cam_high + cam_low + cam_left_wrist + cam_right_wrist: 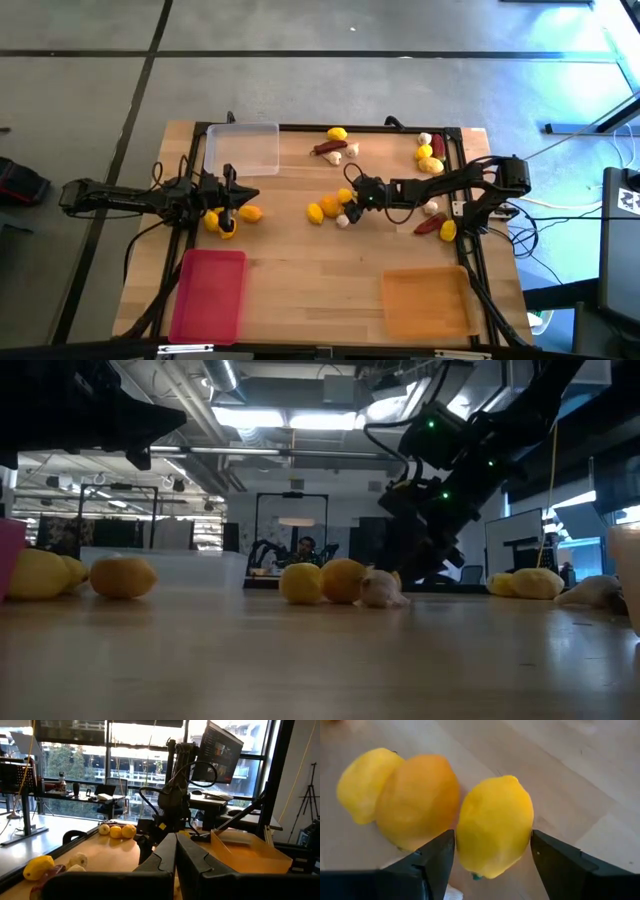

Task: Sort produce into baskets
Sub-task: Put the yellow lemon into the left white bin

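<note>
Right gripper (492,852) straddles a yellow lemon (495,825) mid-worktop (330,270), jaws spread, not visibly pinching. An orange fruit (417,800) touches alongside and could be nudged away; the round lemon may squirt free. Left gripper (228,195) waits pressed together.

I find no text, label, brand, number or sign that I can read in any view. The monitor (220,751) seen from my left wrist camera shows lines on its dark screen, but they are too small for me to make out.
</note>
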You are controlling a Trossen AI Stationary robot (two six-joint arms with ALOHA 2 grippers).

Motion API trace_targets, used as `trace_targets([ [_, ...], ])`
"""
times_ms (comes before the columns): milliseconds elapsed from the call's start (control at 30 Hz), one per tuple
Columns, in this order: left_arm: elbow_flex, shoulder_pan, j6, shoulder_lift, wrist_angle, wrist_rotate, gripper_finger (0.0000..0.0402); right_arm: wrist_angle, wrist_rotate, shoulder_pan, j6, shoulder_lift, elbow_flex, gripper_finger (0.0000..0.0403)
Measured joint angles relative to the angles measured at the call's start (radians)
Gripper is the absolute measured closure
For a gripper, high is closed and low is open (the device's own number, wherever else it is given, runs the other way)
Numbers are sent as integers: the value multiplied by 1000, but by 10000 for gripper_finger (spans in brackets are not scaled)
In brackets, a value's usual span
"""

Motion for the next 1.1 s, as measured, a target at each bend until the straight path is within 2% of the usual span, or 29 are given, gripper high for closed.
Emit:
trace_targets([
  [400,0,0,1,0,0,0,398,25,8,0,-78,-1,0,273],
  [500,0,3,59,0,24,-9,398,30,25,0,-105,-6,0,277],
  [733,0,6,56,0,68,-32,393,-19,54,0,-197,-103,0,274],
  [933,3,44,73,0,68,-134,328,-28,68,1,-270,-191,0,273],
  [1100,37,77,57,15,57,-138,250,2,50,1,-351,-218,0,273],
])
